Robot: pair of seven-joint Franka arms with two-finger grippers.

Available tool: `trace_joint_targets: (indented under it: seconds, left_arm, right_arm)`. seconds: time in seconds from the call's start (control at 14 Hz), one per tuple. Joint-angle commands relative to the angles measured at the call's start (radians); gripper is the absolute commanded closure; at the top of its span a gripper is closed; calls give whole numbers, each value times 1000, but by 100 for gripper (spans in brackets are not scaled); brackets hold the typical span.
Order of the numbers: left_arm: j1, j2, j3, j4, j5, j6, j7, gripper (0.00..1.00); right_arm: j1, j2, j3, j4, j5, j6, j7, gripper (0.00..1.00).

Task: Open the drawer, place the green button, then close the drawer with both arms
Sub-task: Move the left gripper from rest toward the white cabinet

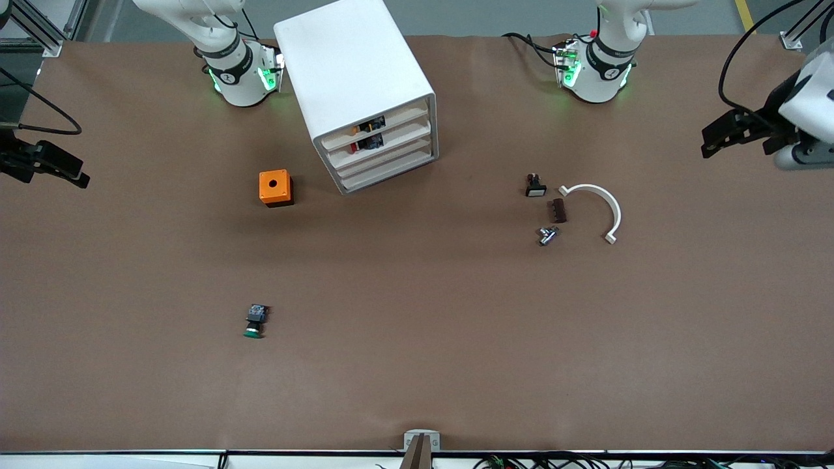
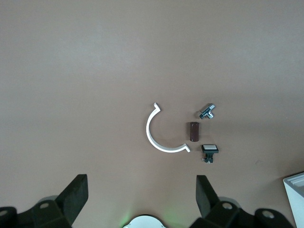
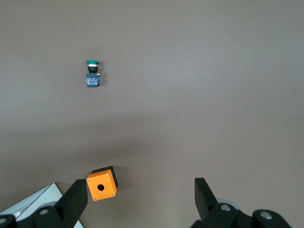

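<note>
Nothing done yet: all four drawers of the white cabinet (image 1: 361, 85) are shut, so the third drawer (image 1: 387, 161) must open first. The button (image 1: 255, 321) lies loose on the table (image 1: 417, 339), nearer the front edge than the orange cube (image 1: 275, 187), easy to pick. Left gripper (image 1: 733, 133) and right gripper (image 1: 49, 166) hang over opposite table ends, jaws spread, empty, only the right waiting, the left already moving.

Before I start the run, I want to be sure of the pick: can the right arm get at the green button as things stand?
Probably yes. The button lies alone on bare table toward the right arm's end, nearer the front camera than the orange cube. The right hand is open, holds nothing, and nothing stands between.
</note>
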Motion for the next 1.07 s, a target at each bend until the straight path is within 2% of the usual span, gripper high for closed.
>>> trace_joint_targets:
  seconds: [0.0, 0.29, 0.64, 1.0]
  left_arm:
    - [-12, 94, -6, 51, -2, -9, -16, 0]
    - [-22, 222, -49, 51, -25, 122, -60, 0]
    - [-102, 357, -51, 68, -21, 164, -328, 0]
    - [-240, 522, -51, 177, -23, 176, -713, 0]
  right_arm:
    - [1, -11, -2, -7, 12, -13, -6, 0]
    - [1, -11, 0, -7, 12, -16, -6, 0]
    - [-2, -11, -2, -7, 12, -17, -7, 0]
    - [-2, -11, 0, -7, 12, -17, -7, 0]
